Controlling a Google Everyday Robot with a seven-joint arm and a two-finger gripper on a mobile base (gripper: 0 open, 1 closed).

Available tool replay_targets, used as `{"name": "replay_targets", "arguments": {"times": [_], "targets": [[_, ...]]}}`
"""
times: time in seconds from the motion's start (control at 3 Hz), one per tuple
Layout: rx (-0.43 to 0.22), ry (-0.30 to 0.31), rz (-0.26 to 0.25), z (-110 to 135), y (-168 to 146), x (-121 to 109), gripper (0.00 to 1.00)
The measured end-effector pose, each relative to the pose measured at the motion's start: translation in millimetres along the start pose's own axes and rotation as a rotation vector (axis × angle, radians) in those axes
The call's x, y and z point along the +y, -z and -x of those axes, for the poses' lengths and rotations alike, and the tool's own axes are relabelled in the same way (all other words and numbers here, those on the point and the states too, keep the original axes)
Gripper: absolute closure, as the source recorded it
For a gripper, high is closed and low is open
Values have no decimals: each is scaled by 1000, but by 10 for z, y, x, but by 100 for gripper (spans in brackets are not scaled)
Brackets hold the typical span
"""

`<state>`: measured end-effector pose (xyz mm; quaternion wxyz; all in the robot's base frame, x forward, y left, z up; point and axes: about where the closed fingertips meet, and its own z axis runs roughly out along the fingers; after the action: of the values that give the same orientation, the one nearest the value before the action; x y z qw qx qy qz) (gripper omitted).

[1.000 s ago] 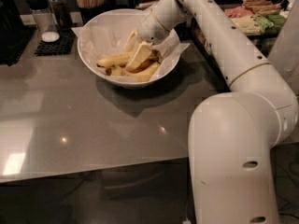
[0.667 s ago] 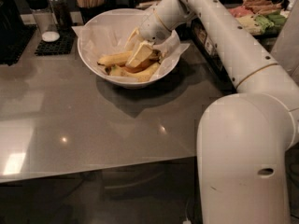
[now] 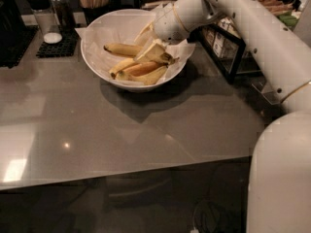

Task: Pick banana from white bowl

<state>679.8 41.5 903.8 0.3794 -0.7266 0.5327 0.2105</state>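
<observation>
We find the white arm's pale two-finger gripper lowered inside the large, round, glossy white bowl, on its right side. The gripper is closed on a banana. The other yellow bananas lie on the crinkled white paper lining, directly beneath and just left of the gripper; the held banana is lifted off them. The bowl stands on the glossy grey table. A black mat lies well left of the gripper.
</observation>
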Motion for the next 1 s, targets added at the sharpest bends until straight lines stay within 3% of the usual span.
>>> {"name": "replay_targets", "arguments": {"times": [0.33,1.0], "targets": [[3,-10,-28,129,169,244,100],[46,-124,-70,291,347,893,100]]}}
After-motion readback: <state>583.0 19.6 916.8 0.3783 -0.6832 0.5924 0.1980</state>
